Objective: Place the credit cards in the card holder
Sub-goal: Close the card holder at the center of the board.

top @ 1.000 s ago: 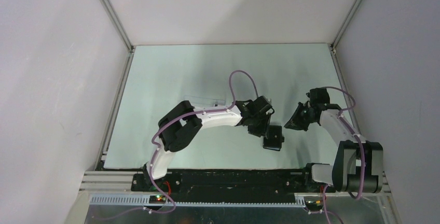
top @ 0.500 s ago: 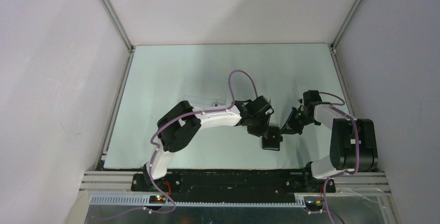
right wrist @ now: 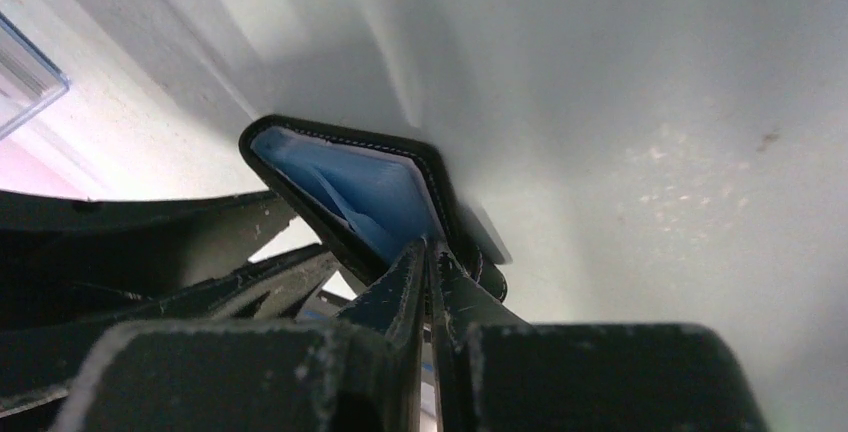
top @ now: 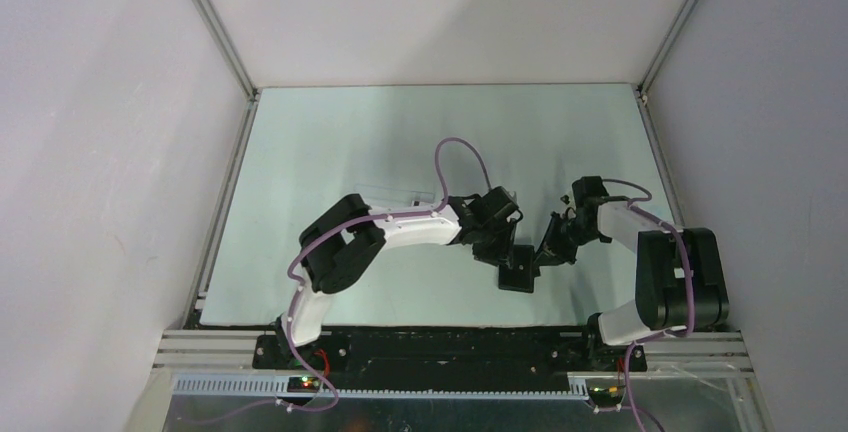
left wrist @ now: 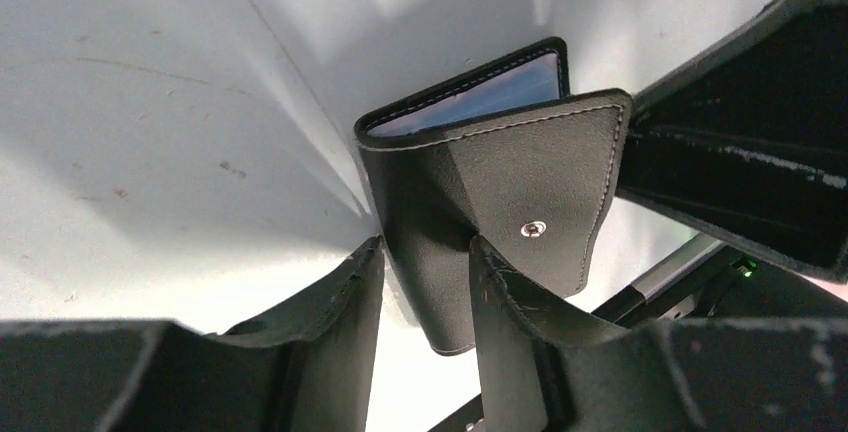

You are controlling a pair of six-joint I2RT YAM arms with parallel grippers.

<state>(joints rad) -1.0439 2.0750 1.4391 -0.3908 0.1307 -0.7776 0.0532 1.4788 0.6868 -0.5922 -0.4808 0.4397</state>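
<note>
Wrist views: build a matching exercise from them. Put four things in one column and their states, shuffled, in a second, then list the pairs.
Things
1. small black stitched folding wallet
2. left gripper
3. right gripper
4. clear rectangular plastic box

States
A. fingers almost together, tips at a blue-lined opening
B. only a corner shows, at the picture's edge
C. fingers apart at a black flap
D. partly open, with a silver snap on its flap

Pairs: 1-D, 2-C, 3-A, 4-B
</note>
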